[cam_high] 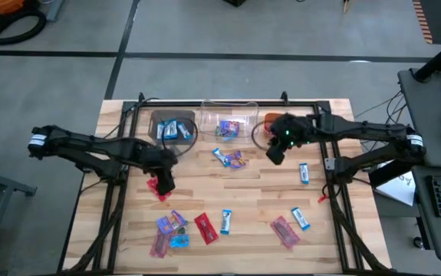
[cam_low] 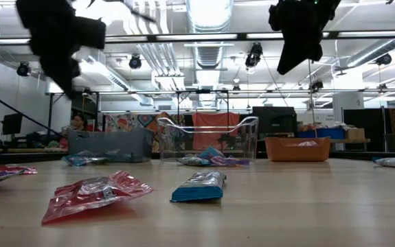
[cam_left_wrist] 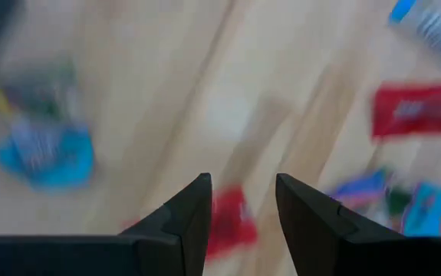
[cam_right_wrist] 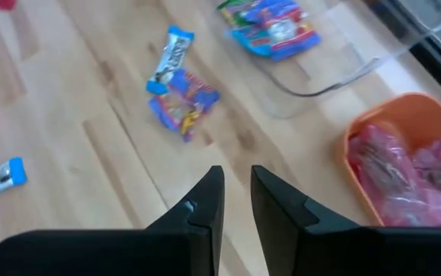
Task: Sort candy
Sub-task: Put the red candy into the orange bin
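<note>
Red candy x4 loose, table

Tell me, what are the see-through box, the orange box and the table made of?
The see-through rectangular bin looks like clear glossy plastic: the boards show through it. The orange rectangular bin seems smooth, opaque plastic with a rounded rim. The pale table top looks like wooden planks, with visible grain and seams.

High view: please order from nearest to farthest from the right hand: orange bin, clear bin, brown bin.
From the right hand:
1. Orange bin, just beside it, partly hidden under the arm.
2. Clear bin, middle of the far edge.
3. Brown bin, farthest, leftmost.
</note>
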### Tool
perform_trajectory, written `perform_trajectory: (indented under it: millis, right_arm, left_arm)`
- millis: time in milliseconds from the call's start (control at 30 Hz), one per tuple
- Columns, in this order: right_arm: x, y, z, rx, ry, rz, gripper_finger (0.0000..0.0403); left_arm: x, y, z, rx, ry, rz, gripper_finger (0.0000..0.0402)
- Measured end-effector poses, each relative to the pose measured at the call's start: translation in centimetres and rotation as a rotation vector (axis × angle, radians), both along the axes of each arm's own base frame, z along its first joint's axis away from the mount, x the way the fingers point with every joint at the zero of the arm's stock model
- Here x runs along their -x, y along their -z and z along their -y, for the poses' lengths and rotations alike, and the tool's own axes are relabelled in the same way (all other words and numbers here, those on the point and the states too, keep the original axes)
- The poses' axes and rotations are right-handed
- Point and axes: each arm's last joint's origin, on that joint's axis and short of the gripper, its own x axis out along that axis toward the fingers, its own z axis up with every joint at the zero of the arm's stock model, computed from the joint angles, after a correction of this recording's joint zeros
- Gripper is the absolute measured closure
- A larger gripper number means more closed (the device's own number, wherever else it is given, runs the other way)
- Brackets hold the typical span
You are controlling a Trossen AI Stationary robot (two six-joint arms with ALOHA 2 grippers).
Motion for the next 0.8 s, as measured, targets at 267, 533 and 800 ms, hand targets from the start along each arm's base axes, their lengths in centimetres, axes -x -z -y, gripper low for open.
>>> perform_trajectory:
  millis: [267,533,800]
  right_arm:
    - [-1.4,1.1,-2.5,0.015,-0.074,-0.026,0.0344]
    - [-1.8,1.5,-3.5,0.015,-0.113,-0.043,0.0344]
    - [-1.8,1.6,-3.7,0.018,-0.124,-0.047,0.0344]
  left_arm:
    - [-0.1,3.2,1.2,0.059,-0.246,-0.358,0.0272]
    - [0.0,5.1,2.7,0.044,-0.332,-0.556,0.0272]
    - [0.2,4.8,3.3,0.054,-0.338,-0.527,0.0272]
